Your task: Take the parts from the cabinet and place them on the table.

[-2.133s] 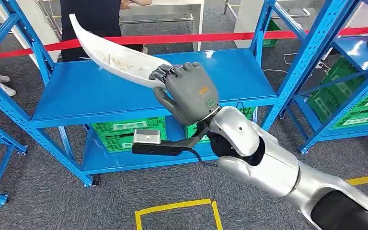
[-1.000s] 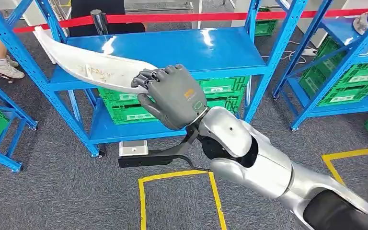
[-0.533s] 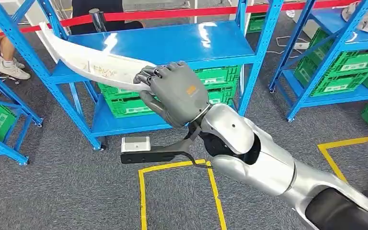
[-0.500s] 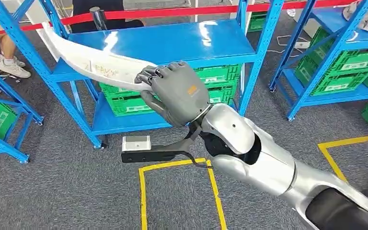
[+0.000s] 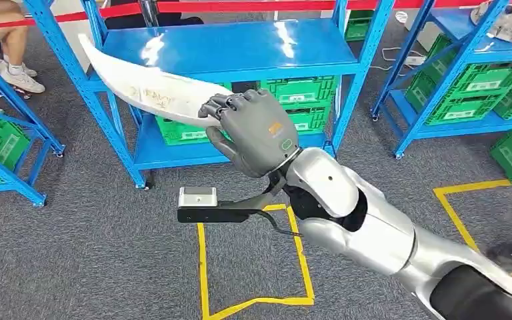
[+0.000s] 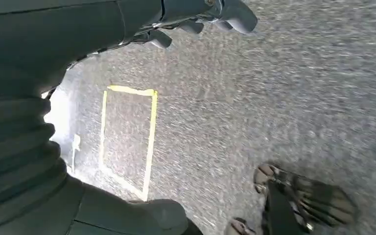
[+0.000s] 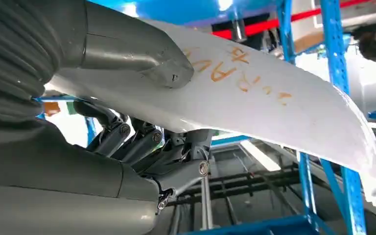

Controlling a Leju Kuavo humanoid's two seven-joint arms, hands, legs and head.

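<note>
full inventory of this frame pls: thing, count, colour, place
curved part: one, white with orange writing, held out over the shelving front
shelving racks: three, blue, ahead, left and right
crates: several, green, on lower shelves
barrier tape: one, red, behind the middle rack
floor tape: yellow squares on grey carpet
person: one, legs and pale shoes, far left
right hand: one, grey, grips the part's near end
left hand: one, dark, hanging above the floor
</note>
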